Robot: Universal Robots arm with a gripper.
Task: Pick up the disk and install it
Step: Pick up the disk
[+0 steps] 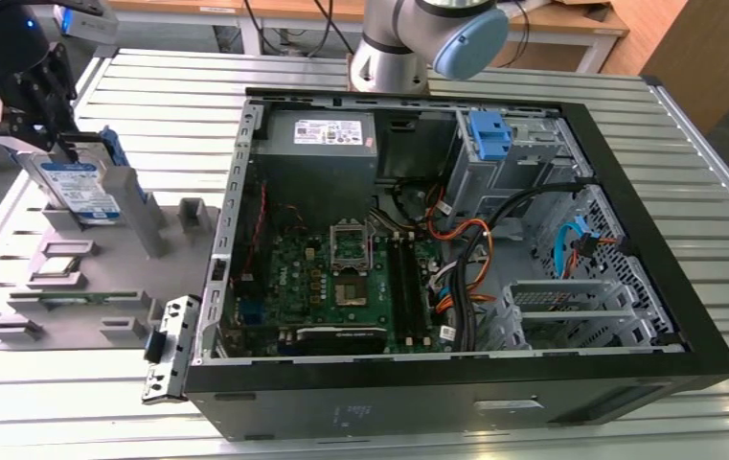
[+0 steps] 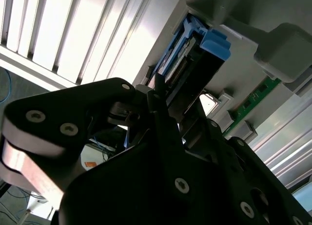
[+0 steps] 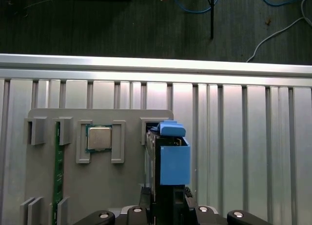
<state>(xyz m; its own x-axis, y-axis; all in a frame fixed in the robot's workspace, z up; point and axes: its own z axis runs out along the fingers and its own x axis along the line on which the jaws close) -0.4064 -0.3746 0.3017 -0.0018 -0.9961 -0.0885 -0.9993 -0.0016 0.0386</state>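
blue-railed disk (image 3: pixel 173 159), part hidden, gripped by jaws.

Readable text: there was none in any view.
Disk (image 1: pixel 79 189) label: it was white and blue, at the far left of the exterior view, with print too small to read.
Grey box (image 1: pixel 317 158) sticker (image 1: pixel 317 130): it was white, on the far side inside the computer case (image 1: pixel 467 398), and its lines of print were illegible.
Case near wall: it bore a faint mark (image 1: pixel 352 414) that was not legible.
Chip (image 3: pixel 99 138) lid: any marking in the first wrist view was too faint to read.
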